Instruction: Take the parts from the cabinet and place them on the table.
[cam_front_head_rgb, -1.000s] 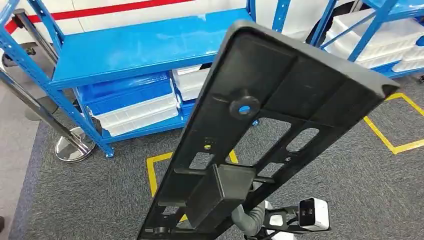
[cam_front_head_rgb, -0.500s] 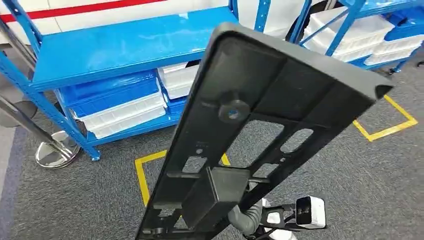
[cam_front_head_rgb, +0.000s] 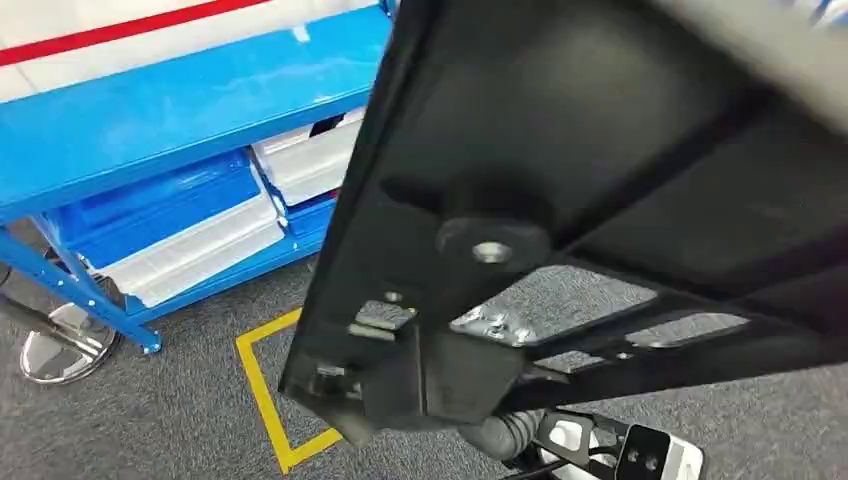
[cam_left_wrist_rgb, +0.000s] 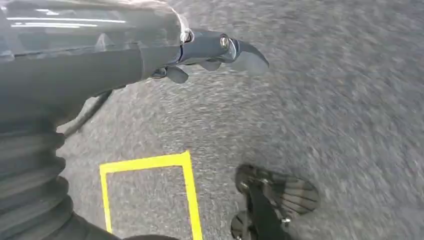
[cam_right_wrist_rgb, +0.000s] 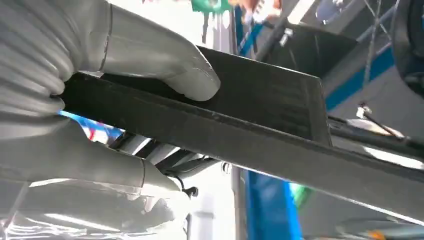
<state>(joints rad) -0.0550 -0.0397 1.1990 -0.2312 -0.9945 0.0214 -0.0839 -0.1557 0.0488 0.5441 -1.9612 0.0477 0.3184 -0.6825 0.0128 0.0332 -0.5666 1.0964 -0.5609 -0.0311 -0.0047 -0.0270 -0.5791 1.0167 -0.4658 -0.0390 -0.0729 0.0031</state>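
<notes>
Black panel (cam_front_head_rgb: 560, 170) (blurred, cropped) is clamped between right hand (cam_right_wrist_rgb: 125, 100) fingers; left hand (cam_left_wrist_rgb: 210, 50) is released above grey carpet (cam_left_wrist_rgb: 325, 100); blue shelving (cam_front_head_rgb: 150, 130) beyond.

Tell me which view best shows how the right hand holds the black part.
Right wrist view: the right hand clamps the black part, thumb on one face. Head view shows the part's ribbed face, hand hidden. Left wrist view shows neither.
</notes>
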